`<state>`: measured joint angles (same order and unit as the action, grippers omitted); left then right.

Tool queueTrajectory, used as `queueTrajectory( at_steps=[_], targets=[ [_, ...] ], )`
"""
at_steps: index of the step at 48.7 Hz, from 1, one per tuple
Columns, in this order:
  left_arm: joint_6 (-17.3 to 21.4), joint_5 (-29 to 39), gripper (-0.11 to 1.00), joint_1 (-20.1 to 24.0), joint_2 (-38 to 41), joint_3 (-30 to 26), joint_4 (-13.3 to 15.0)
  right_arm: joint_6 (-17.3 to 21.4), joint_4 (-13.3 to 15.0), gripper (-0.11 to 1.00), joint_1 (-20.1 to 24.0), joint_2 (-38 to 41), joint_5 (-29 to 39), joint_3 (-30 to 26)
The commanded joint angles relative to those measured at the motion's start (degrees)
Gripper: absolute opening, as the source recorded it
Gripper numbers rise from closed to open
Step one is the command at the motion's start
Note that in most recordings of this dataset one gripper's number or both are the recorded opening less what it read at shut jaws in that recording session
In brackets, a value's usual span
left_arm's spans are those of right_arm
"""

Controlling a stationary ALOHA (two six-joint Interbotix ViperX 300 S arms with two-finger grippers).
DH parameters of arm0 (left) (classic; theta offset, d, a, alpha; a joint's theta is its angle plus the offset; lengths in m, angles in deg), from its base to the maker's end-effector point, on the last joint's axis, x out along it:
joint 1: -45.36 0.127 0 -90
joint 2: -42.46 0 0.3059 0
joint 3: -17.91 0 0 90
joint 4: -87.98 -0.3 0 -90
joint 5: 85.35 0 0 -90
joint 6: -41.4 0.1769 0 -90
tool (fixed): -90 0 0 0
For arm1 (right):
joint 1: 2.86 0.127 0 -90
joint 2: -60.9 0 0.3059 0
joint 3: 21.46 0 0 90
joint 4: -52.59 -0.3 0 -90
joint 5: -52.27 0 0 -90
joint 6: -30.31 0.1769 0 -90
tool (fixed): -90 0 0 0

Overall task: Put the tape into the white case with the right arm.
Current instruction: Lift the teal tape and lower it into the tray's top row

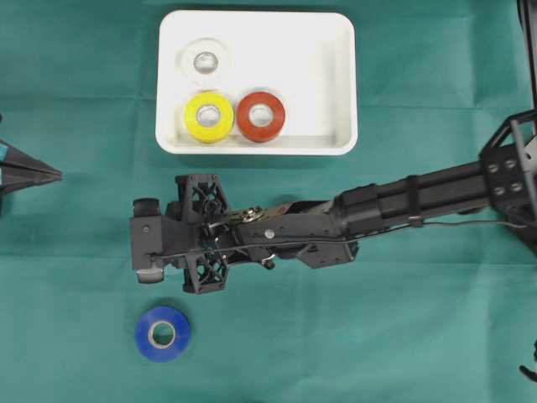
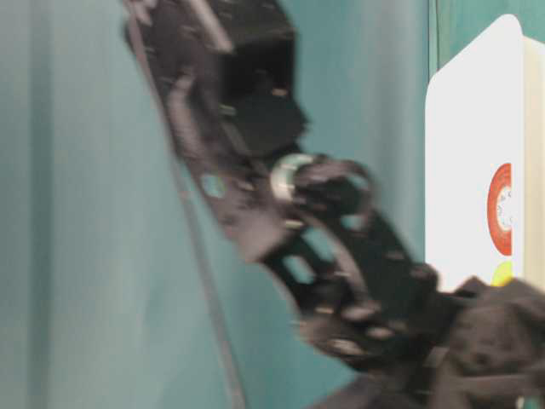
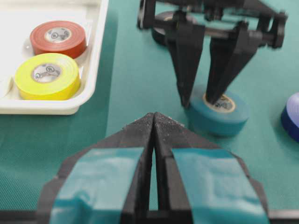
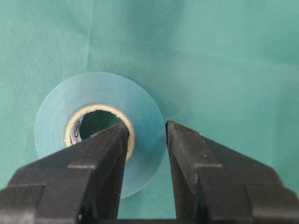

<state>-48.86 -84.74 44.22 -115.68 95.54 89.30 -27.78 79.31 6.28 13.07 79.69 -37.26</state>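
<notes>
A: Left wrist view: where's the tape?
B: The teal tape roll [image 3: 218,113] lies flat on the green cloth [image 3: 135,88], out of the white case [image 3: 96,51]. The right gripper [image 3: 198,100] pinches its wall, one finger in the core, the other outside. The right wrist view shows that same clamp [image 4: 145,135].
A: And the left gripper [image 3: 154,122]?
B: Its teal-marked fingers are pressed together with nothing between them, held above the cloth well away from that roll.
A: What's around it?
B: From overhead, the right arm [image 1: 252,231] stretches across the cloth just below the case and hides the teal roll. A blue roll [image 1: 163,333] lies near it on the cloth. Inside the case [image 1: 319,75] sit a white roll [image 1: 205,61], a yellow roll [image 1: 209,116] and a red roll [image 1: 261,116], the last two touching against the near rim; the case's right half is bare.
</notes>
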Motion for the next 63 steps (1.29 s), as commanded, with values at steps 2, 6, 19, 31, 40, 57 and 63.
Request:
queueTrajectory(
  at_steps=[2,6,19,31,40,57,63],
  targets=[
    [-0.09,-0.18,0.0,0.18,0.44,-0.62,0.09,0.18,-0.09,0.0,0.35,-5.8,2.02,-1.05],
    [-0.09,-0.18,0.0,0.18,0.44,-0.7,0.0,0.18,-0.09,0.0,0.35,-7.12,3.34,-1.05],
    [-0.09,-0.18,0.0,0.18,0.53,-0.7,0.0,0.35,0.0,0.0,0.35,-7.91,4.83,-0.97],
    [-0.09,-0.18,0.0,0.18,0.44,-0.7,0.09,0.44,0.35,0.0,-1.14,-8.0,5.01,-0.97],
    [-0.09,-0.18,0.0,0.18,0.44,-0.7,0.09,0.09,0.88,0.0,-5.1,-8.17,5.01,-0.97],
    [-0.09,-0.18,0.0,0.18,0.44,-0.7,0.09,0.0,3.08,0.0,-16.0,-9.14,3.52,-0.97],
    [-0.09,-0.18,0.0,0.18,0.44,-0.62,0.0,0.0,3.16,0.0,-18.98,-9.14,2.55,-0.97]
  ],
)
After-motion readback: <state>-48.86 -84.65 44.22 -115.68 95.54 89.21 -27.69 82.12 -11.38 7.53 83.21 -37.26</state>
